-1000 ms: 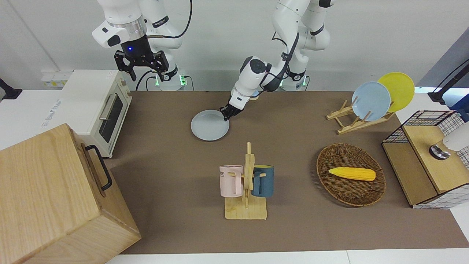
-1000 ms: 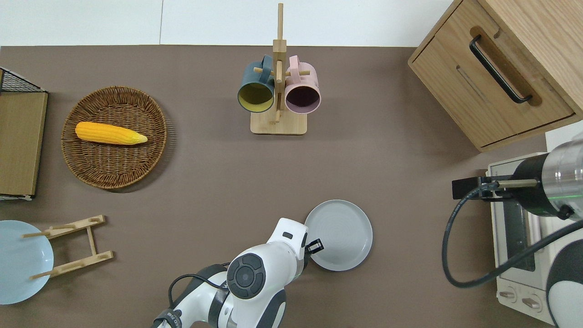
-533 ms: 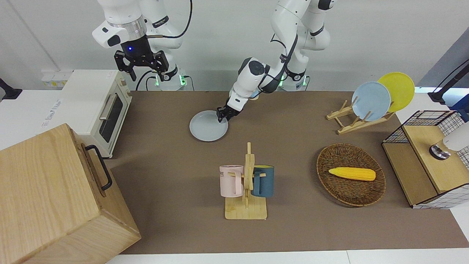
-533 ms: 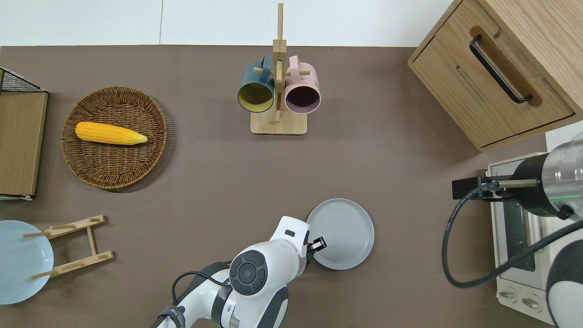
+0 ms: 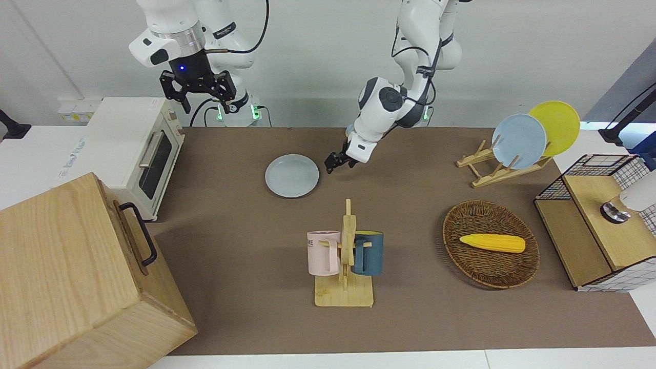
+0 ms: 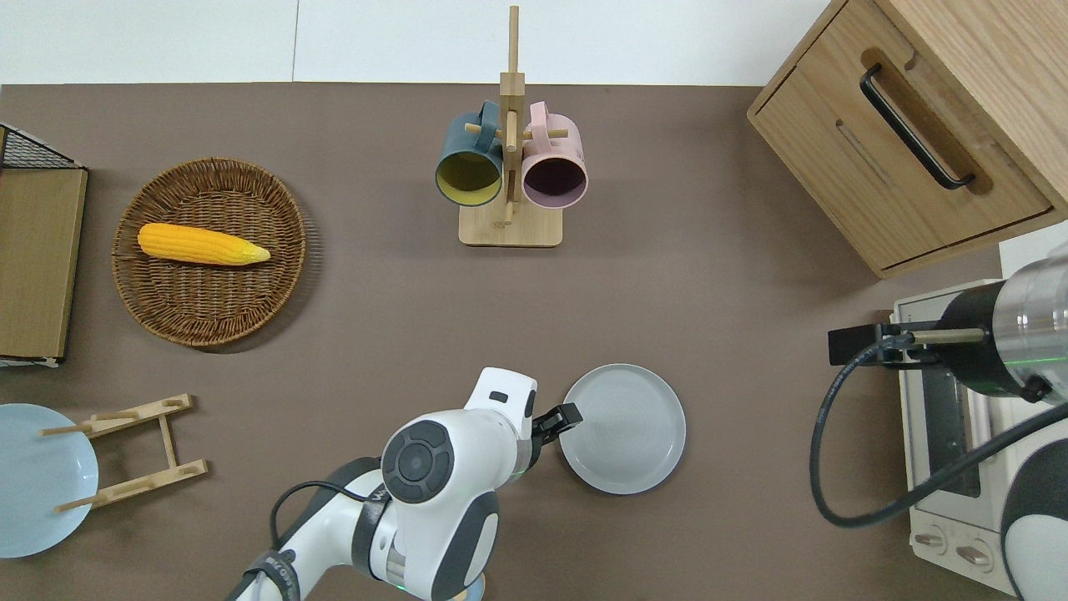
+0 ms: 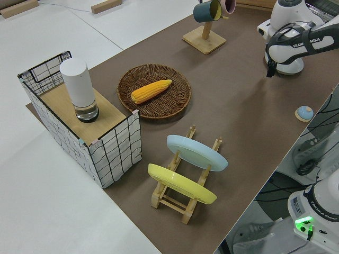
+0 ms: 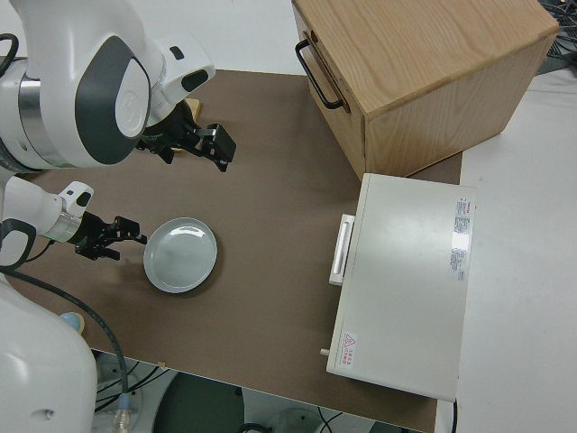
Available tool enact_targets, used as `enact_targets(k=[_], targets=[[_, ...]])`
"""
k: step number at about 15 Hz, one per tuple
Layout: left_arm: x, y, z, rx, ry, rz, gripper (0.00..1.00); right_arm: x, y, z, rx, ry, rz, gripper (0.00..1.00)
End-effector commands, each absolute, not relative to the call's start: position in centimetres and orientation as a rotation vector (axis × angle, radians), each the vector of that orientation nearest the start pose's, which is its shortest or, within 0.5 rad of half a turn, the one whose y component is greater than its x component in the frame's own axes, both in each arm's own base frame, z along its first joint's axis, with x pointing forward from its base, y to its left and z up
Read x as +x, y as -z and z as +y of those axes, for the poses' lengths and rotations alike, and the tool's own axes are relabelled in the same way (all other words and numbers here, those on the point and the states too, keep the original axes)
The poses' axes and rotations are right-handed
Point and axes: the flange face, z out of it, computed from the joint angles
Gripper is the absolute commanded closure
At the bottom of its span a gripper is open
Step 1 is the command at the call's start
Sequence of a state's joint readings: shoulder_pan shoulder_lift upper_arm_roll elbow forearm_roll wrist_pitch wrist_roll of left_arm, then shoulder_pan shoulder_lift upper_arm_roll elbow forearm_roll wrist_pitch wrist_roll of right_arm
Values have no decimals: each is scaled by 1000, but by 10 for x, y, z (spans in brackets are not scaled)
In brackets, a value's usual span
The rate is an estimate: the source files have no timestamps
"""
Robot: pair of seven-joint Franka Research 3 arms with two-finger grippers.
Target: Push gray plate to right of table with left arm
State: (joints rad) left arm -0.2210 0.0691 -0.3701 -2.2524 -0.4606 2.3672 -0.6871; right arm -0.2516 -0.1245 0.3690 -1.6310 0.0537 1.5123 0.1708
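The gray plate lies flat on the brown table, between the mug stand and the robots; it also shows in the overhead view and the right side view. My left gripper is off the plate. In the overhead view it is over the table at the plate's rim, on the side toward the left arm's end. It holds nothing. My right arm is parked, its gripper open and empty.
A wooden mug stand with a pink and a blue mug stands farther from the robots than the plate. A toaster oven and wooden cabinet fill the right arm's end. A corn basket, plate rack and wire crate sit toward the left arm's end.
The left gripper nudged the gray plate slightly toward the right arm's end, then drew back off it toward the left arm's end. The plate now lies still. The right arm has not moved.
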Motion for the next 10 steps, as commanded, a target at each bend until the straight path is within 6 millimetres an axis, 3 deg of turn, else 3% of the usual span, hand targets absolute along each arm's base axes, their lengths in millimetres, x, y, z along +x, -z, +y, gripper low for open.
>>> enact_targets(k=[1,3,5,7,10], targets=[[502,-403,-230,-3377,-380,-571,11,498,-652,78,-3122,-12,115,5],[525,-422,-176,-3319,-322,-457,9,498,-652,78,-3122,-12,115,5],[546,-454,-138,-3304,-270,-444,9,498,-652,78,-3122,-12,115,5],[556,-464,-101,-3295,-226,-438,9,498,-652,78,-3122,-12,117,5],[566,-512,-81,-3248,-147,-292,9,498,-652,78,-3122,-12,115,5]])
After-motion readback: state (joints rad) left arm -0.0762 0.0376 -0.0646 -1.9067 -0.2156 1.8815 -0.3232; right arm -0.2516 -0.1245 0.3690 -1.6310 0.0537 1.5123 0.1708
